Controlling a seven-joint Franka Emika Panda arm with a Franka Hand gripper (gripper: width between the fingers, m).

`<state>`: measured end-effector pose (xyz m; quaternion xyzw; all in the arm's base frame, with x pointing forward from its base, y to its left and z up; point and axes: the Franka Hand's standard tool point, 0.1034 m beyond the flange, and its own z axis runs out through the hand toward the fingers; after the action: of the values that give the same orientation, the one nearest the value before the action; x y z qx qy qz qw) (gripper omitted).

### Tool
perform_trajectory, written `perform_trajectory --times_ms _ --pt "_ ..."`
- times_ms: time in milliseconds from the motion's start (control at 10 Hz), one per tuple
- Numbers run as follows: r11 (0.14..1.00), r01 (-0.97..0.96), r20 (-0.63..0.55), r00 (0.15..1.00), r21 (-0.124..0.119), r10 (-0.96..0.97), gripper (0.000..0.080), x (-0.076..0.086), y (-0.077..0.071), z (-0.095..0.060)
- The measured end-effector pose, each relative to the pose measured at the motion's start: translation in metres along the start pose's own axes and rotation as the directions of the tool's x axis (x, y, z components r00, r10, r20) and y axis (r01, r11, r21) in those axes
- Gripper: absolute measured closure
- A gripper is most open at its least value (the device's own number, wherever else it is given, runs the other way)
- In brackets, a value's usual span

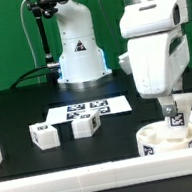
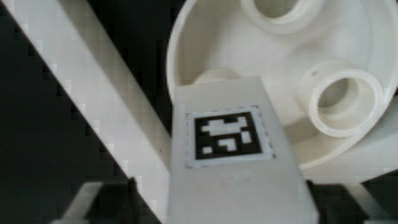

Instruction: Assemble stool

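Note:
The round white seat (image 1: 162, 139) of the stool lies at the front on the exterior view's right, against the white rail. My gripper (image 1: 174, 109) is closing on one blocky white leg (image 1: 176, 120), held upright with its lower end at the seat's top. In the wrist view the tagged leg (image 2: 222, 130) sits between my dark fingers (image 2: 86, 205), my gripper (image 2: 222, 205) still closing on its sides. Beyond it the seat (image 2: 267, 60) shows round sockets (image 2: 347, 98). Whether the leg's end sits in a socket is hidden. Two more legs (image 1: 45, 136) (image 1: 85, 125) lie on the black table.
The marker board (image 1: 86, 110) lies flat mid-table behind the loose legs. A long white rail (image 1: 88, 181) runs along the front edge and shows in the wrist view as a rail (image 2: 80, 90) beside the seat. The arm's base (image 1: 79, 51) stands at the back.

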<state>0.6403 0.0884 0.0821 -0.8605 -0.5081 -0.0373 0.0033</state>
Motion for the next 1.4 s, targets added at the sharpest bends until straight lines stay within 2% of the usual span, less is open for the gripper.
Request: perform_trajectory --times_ms 200,500,700,1100,1300,1400 --pt "0.999 -0.035 -0.001 0.999 0.001 0.035 0.0461 -0.0001 0.0001 0.0000" --pt "0.960 -0.280 -0.005 0.960 0.006 0.280 0.0461 -0.0038 0.0025 0.0001" --pt "0.898 -0.440 -0.013 0.898 0.023 0.440 0.0461 -0.0085 0.0053 0.0002" --pt "0.751 -0.660 -0.007 0.751 0.026 0.660 0.0459 -0.0076 0.0047 0.0003" --pt "0.655 -0.755 -0.004 0.655 0.028 0.755 0.0459 -0.0075 0.0049 0.0002" --pt "0.578 -0.815 -0.010 0.578 0.033 0.816 0.0459 -0.0075 0.0057 0.0000"
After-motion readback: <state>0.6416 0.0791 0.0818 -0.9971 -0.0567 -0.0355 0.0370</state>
